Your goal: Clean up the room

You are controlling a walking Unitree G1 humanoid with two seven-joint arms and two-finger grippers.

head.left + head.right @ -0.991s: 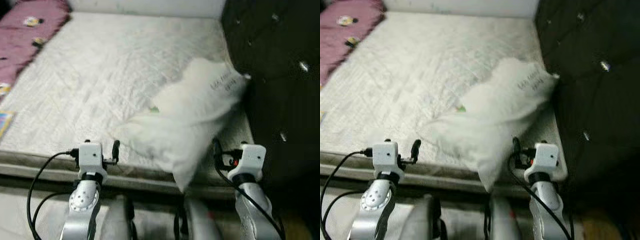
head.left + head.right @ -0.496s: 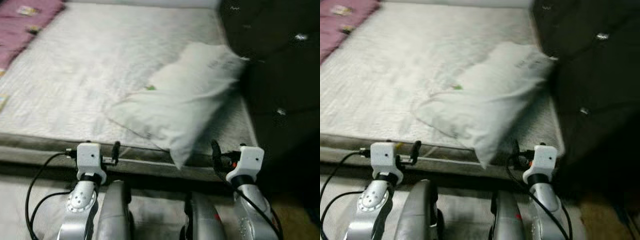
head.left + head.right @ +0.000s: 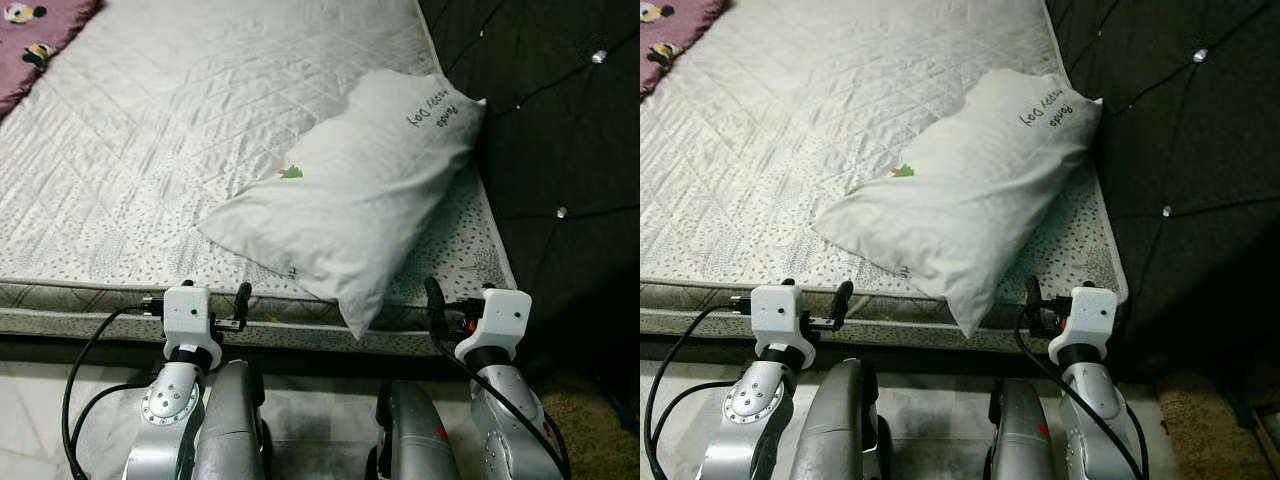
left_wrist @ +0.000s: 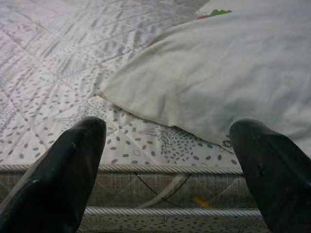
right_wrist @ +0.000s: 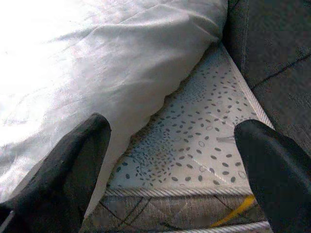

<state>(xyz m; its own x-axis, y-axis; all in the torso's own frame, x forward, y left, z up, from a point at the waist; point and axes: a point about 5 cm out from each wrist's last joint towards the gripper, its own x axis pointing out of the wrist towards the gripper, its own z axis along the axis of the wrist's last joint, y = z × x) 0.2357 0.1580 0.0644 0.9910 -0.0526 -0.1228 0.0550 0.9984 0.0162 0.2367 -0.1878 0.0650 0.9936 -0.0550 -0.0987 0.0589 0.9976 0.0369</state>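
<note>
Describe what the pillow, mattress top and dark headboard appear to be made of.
Pillow: soft matte white fabric, probably cotton, creased and slumping. Mattress: quilted pale fabric with a speckled print and corded edge. Headboard: dark tufted upholstery with shiny studs; fabric or leatherette, unclear.

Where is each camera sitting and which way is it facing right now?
Left eye view: on the head, looking forward and down at the white quilted mattress, the white rectangular pillow and both silver arms.
Right eye view: its stereo twin, showing the same scene, with the dark tufted headboard on the right.
Left wrist view: along the open left gripper, toward the pillow's near corner.
Right wrist view: along the open right gripper, toward the pillow's edge beside the headboard.
All four share the pillow and mattress.
</note>
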